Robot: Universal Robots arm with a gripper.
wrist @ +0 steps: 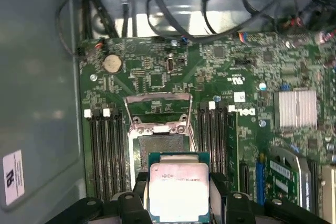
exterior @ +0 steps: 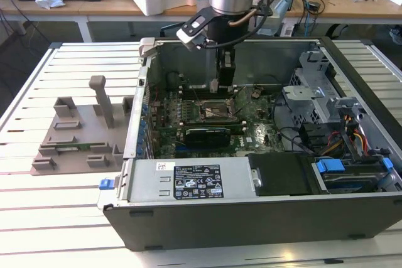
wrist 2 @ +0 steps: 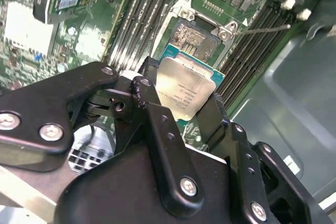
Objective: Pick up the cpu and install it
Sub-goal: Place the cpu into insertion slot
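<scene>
The cpu, a small flat square with a dull silver-grey metal lid on a thin green-edged board, sits gripped on two opposite sides between the matte black fingers of the gripper, which are drawn in narrow against it. Its lid faces both wrist views, faintly scuffed and printed. It hangs inside the computer case, close over the near edge of the open socket, whether it touches I cannot tell. The socket is a square recess with a fine grainy floor of contacts, and its bright steel frame is swung up. Long dark memory slots with white end clips run along both sides on the glossy green motherboard. Further off stand a ribbed aluminium heatsink and a round coin battery. Outside the case, a grey plastic fixture plate lies on the slatted table.
</scene>
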